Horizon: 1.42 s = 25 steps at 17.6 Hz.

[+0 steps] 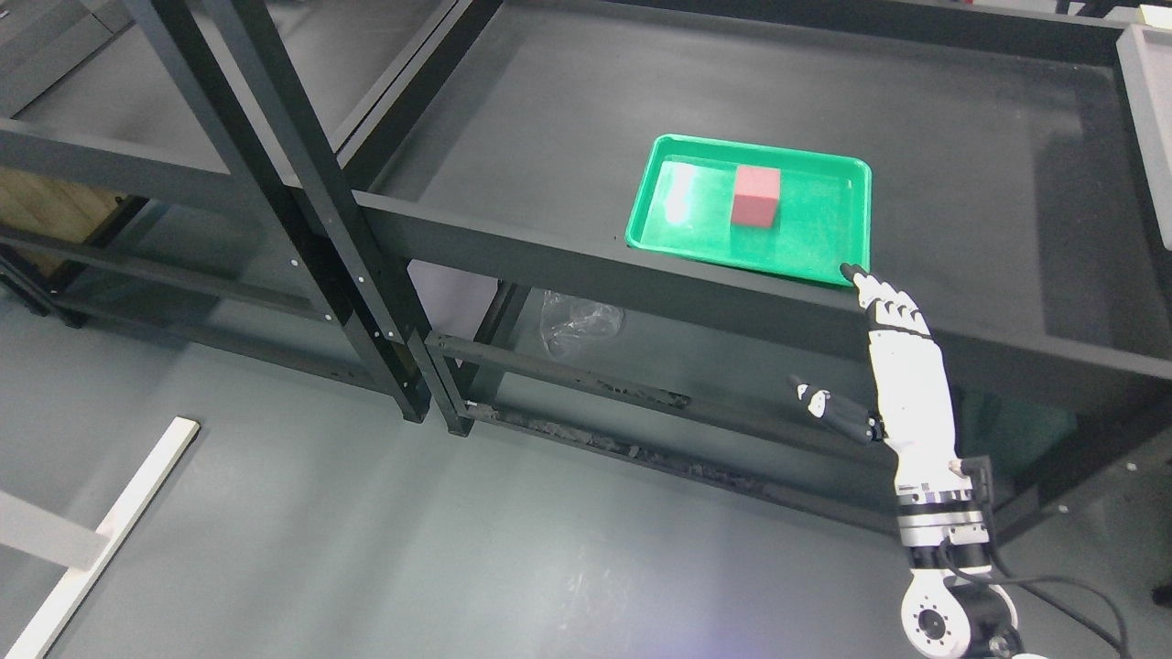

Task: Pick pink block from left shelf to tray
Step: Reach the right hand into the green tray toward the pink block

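A pink block [756, 195] rests upright inside a green tray [668, 229] on the dark shelf surface, near the tray's middle. My right hand [893, 352] rises from the lower right, white with dark fingertips, fingers stretched out straight and thumb spread to the left. Its fingertips [856, 274] reach the tray's near right corner at the shelf's front rail. The hand holds nothing and is a short way below and right of the block. My left arm does not show.
A black shelf frame [311, 210] stands to the left with bare lower levels. A crumpled clear plastic bag [577, 320] lies under the shelf. A white bar [101, 540] lies on the grey floor at lower left. A grey bin edge [1149, 119] sits far right.
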Available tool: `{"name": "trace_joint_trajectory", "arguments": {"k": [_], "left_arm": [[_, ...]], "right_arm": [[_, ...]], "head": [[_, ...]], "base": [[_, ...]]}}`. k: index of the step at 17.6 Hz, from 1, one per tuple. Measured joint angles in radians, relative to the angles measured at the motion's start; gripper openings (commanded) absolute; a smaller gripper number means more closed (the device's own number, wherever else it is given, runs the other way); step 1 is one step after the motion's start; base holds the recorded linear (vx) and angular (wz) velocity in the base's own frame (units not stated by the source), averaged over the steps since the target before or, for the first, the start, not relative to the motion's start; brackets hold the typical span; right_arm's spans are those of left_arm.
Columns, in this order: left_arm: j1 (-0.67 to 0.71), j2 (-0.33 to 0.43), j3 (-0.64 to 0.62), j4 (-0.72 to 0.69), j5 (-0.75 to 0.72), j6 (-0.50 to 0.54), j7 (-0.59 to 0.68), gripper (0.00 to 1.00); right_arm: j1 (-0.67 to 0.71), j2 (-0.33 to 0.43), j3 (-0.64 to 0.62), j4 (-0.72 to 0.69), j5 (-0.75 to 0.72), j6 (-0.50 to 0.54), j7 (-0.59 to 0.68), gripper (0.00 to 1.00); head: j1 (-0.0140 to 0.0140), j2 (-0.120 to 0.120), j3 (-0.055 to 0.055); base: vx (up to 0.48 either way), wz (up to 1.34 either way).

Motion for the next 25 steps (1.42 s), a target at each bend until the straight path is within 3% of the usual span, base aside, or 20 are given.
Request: {"name": "trace_joint_trajectory", "arguments": {"k": [12, 25], "left_arm": [[0.0, 0.0, 0.0, 0.0, 0.0, 0.0, 0.0, 1.0], [0.0, 0.0, 0.0, 0.0, 0.0, 0.0, 0.0, 1.0]], "right_arm": [[-0.003, 0.0, 0.033, 0.007, 0.043, 0.142, 0.068, 0.99], [-0.03, 0.0, 0.086, 0.052, 0.164, 0.253, 0.258, 0.98]], "head": [[0.0, 0.0, 0.0], [0.0, 0.0, 0.0]], "base": [[0.244, 0.09], [0.214, 0.01]]}}
